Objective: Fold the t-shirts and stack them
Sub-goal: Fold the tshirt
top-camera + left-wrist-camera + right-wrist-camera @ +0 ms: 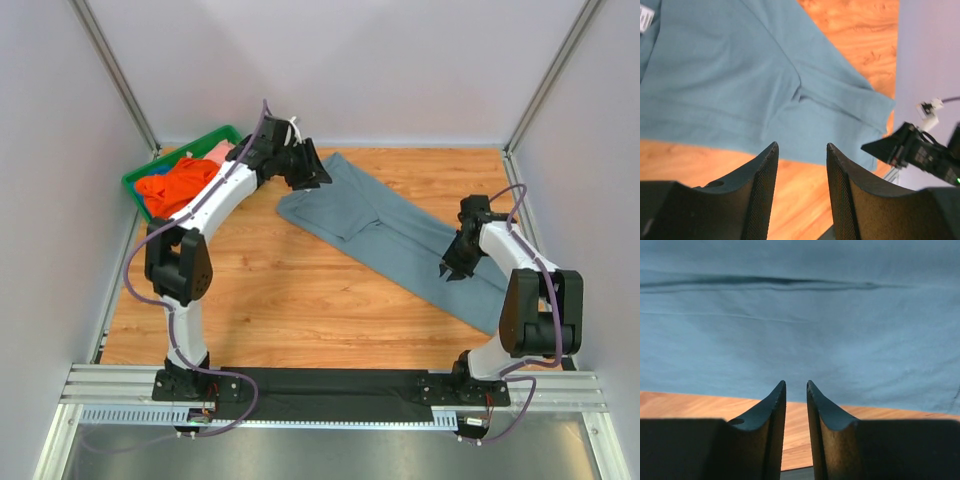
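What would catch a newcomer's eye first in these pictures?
A grey-blue t-shirt lies spread diagonally across the wooden table, from the far middle to the right. The left gripper is at its far end, the right gripper at its near edge. An orange t-shirt sits in the green bin at the far left.

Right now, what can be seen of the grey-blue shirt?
The grey-blue shirt is soft, matte fabric, lying flat and diagonally on the wooden table. It forms a long strip, with what looks like a folded layer creasing its middle. A white label shows at the neck. The left gripper hangs open over one edge. The right gripper sits at the near edge, contact unclear.
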Robot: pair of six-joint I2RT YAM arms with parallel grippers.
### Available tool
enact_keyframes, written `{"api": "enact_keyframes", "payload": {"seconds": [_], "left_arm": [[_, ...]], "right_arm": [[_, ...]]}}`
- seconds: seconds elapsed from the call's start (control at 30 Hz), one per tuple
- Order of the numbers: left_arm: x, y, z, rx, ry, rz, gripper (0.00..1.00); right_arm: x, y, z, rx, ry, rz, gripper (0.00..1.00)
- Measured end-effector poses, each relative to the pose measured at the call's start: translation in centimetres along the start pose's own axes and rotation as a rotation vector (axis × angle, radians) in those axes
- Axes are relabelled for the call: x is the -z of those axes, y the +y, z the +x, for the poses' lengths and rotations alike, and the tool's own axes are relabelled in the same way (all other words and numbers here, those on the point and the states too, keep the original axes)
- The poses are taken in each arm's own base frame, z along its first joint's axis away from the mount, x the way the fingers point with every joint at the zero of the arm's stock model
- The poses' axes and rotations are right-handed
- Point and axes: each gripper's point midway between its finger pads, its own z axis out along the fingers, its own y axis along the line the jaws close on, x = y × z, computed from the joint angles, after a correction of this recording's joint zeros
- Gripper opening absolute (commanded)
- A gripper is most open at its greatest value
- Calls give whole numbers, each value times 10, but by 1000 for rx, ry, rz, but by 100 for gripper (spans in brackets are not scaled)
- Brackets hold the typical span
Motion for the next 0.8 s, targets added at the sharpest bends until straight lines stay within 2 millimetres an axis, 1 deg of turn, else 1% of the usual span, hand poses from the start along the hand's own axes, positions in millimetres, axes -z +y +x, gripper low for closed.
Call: {"api": "enact_keyframes", "payload": {"seconds": [0.07,0.13,0.17,0.23,0.33,0.43,0.5,0.57,0.63,0.7,0.77,0.8], "left_arm": [[17,0,8,-13,4,-17,50],[27,8,20,-13,18,-57,50],[29,16,26,-8,29,-84,50],[32,33,42,11,63,-145,50],[35,68,68,57,133,-251,50],[42,98,88,108,186,-334,50],[46,114,97,132,207,-376,50],[49,124,101,146,213,-407,49],[49,127,100,148,207,-421,49],[48,127,94,147,193,-435,49],[39,127,84,147,172,-444,50],[33,128,78,149,160,-446,50]], "right_arm": [[-10,-7,16,14,31,24,24],[-16,-9,31,39,54,42,23],[-19,-8,38,56,62,48,23],[-24,-3,52,92,72,49,24],[-29,5,68,136,77,53,23],[-33,7,87,175,85,73,23],[-31,9,95,191,78,71,23],[-28,7,107,204,83,69,23],[-20,4,114,210,85,64,25],[-9,5,113,204,66,44,27],[5,11,108,201,37,10,27],[16,16,103,199,18,-13,28]]}}
